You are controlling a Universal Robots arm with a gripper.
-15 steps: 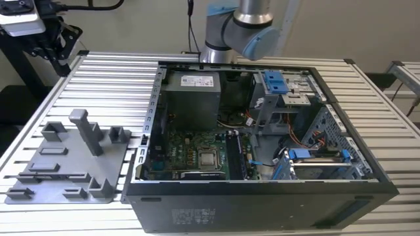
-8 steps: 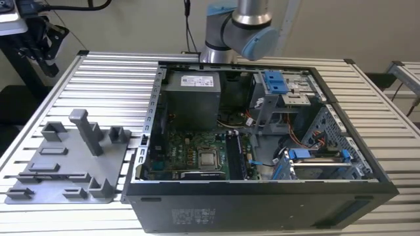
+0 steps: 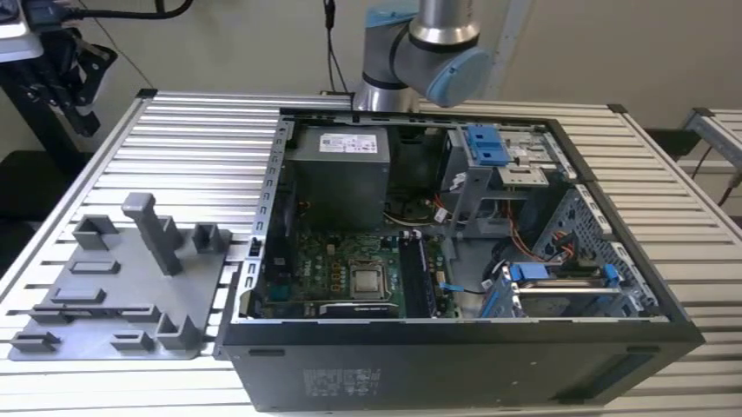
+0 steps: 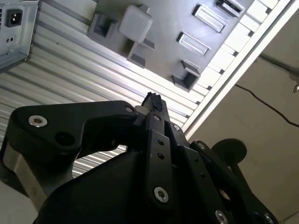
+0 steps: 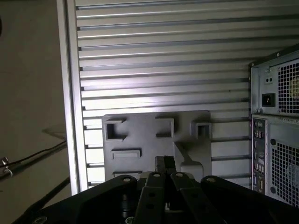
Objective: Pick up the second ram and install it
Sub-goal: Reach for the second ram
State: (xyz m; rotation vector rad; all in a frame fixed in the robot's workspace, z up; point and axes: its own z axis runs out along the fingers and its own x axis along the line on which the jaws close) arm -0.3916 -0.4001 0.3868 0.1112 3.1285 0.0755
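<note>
In both wrist views my gripper (image 4: 153,99) (image 5: 164,161) is shut, its black fingertips pressed together with nothing visible between them. It hangs high above the grey holder tray (image 3: 116,300) (image 4: 163,28) (image 5: 145,137), where a thin dark stick seems to lie across the long holder at the front. Inside the open computer case (image 3: 464,356), a long dark stick (image 3: 414,276) stands in the slots just to the exterior view's right of the CPU (image 3: 368,280). It looks like a ram seated in the motherboard, but I cannot tell whether it is the second ram.
The tray's upright grey post (image 3: 155,228) (image 4: 135,21) rises from its middle. The case's rear panel (image 5: 275,116) is beside the tray. The arm's base (image 3: 418,61) stands behind the case. The ribbed table's edge (image 5: 70,102) runs close to the tray.
</note>
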